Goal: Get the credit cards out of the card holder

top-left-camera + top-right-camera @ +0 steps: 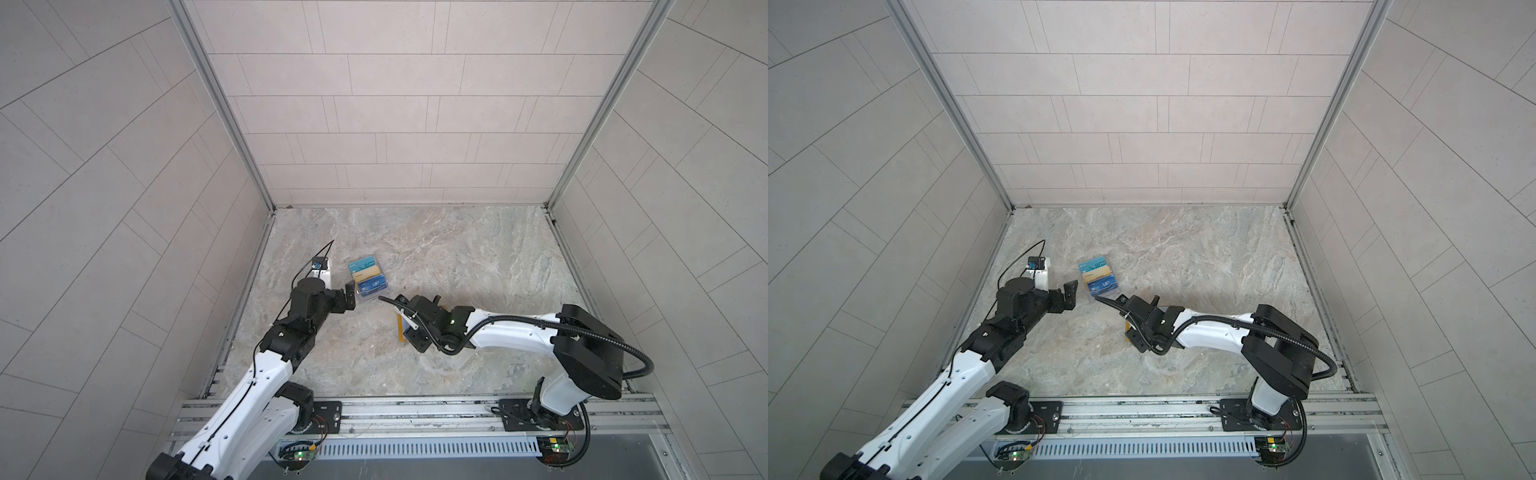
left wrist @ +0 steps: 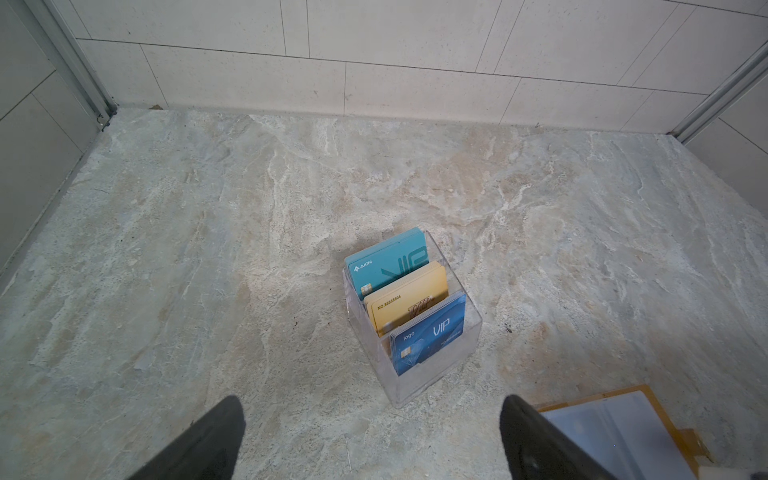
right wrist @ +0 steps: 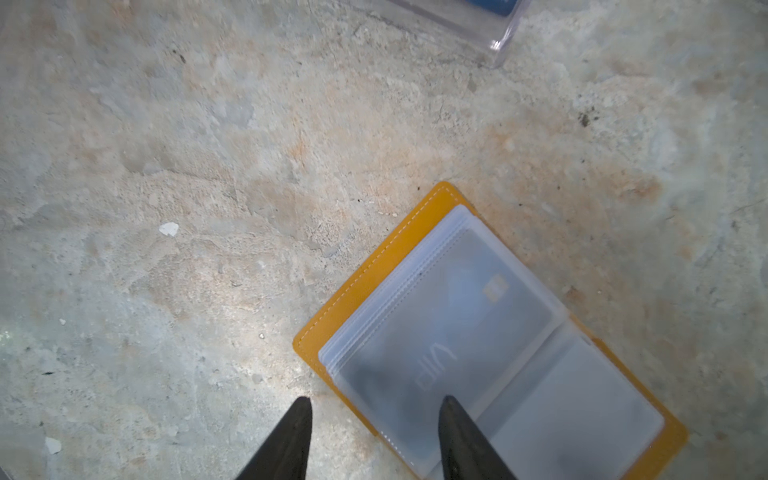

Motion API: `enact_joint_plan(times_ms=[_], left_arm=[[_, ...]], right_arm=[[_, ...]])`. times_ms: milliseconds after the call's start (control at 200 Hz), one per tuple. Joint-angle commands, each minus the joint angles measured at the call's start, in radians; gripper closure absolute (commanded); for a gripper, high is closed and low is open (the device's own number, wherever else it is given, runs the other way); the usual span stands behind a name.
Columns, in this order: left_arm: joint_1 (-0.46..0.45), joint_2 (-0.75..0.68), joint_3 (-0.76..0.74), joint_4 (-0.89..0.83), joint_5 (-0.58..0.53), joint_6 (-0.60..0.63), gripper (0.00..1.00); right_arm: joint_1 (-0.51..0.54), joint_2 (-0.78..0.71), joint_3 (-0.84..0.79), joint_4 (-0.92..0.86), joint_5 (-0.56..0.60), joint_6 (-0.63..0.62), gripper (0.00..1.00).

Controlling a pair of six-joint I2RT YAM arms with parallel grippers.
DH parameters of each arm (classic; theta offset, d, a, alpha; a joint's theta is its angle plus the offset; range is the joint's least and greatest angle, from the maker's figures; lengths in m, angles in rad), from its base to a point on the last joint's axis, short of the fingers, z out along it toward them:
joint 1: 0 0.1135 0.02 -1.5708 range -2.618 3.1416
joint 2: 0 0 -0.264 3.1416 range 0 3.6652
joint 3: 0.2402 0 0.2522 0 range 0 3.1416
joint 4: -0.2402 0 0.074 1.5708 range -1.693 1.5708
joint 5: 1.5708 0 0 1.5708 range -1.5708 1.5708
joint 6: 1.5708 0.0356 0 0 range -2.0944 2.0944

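On the marbled desk point(image 1: 457, 257) the mustard card holder point(image 3: 357, 291) lies open, sleeves up, near a clear stand point(image 2: 419, 386) of cards. The right end effector point(image 3: 376, 401) hangs over the holder's edge, jaws apart and empty, one fingertip point(image 3: 453, 419) above the sleeve holding a VIP credit card point(image 3: 436, 365). The left end effector point(image 2: 372, 399), spread wide, faces the stand

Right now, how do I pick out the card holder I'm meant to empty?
On the marble tabletop, look beneath the right arm's wrist, nearer the rail than the clear card stand. The card holder lies open there: a mustard-yellow booklet with cloudy plastic sleeves, not a transparent box.
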State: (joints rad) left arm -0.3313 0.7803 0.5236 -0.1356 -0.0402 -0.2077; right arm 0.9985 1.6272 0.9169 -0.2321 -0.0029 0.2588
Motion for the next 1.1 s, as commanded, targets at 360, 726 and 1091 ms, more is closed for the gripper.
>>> enact_joint_plan(times_ms=[360,726,1091], left_arm=[[-0.001,0.005,0.041,-0.022,0.009,0.022,0.0],[-0.004,0.008,0.041,-0.027,0.005,0.024,0.0],[-0.006,0.01,0.045,-0.031,0.006,0.025,0.0]], right_arm=[[0.0,0.084,0.02,0.007,0.061,0.006,0.51],[0.0,0.074,0.013,0.005,0.089,0.02,0.68],[0.0,0.043,0.005,-0.006,0.121,0.019,0.75]])
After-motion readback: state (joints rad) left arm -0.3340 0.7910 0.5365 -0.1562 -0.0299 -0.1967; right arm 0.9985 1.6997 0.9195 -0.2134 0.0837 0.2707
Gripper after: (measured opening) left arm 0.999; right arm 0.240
